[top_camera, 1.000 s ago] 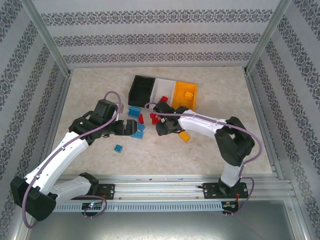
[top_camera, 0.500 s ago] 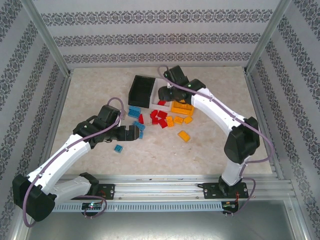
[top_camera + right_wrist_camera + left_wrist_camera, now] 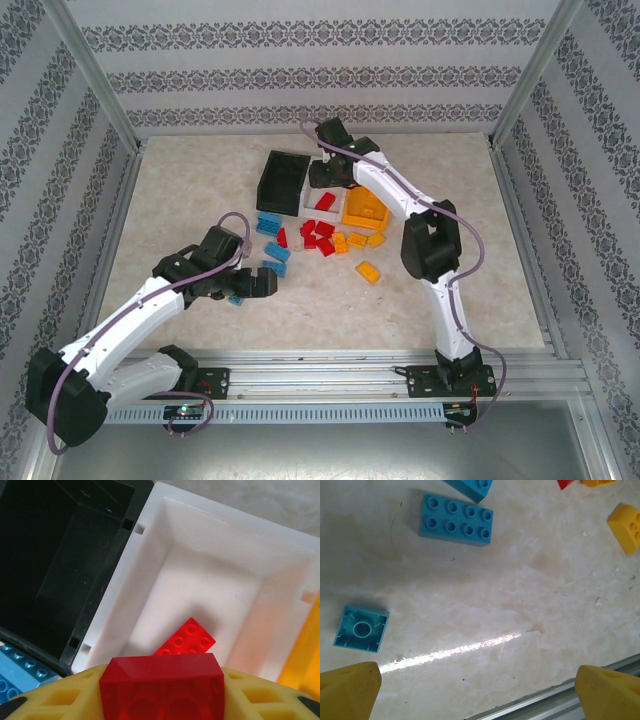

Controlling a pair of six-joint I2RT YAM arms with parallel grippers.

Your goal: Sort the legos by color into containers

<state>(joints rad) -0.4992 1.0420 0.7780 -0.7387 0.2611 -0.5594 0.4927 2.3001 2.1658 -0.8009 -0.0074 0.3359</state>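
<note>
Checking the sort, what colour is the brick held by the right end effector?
Red. The brick shows best in the right wrist view.

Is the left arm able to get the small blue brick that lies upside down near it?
Probably yes. The left claw hangs open over the table, and the upturned blue brick lies close by, with nothing on or against it.

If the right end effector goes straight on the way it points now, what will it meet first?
Probably the loose red brick lying in the white bin, or the bin floor beside it; depth is unclear. The right end effector, with the held red brick, points into that bin.
</note>
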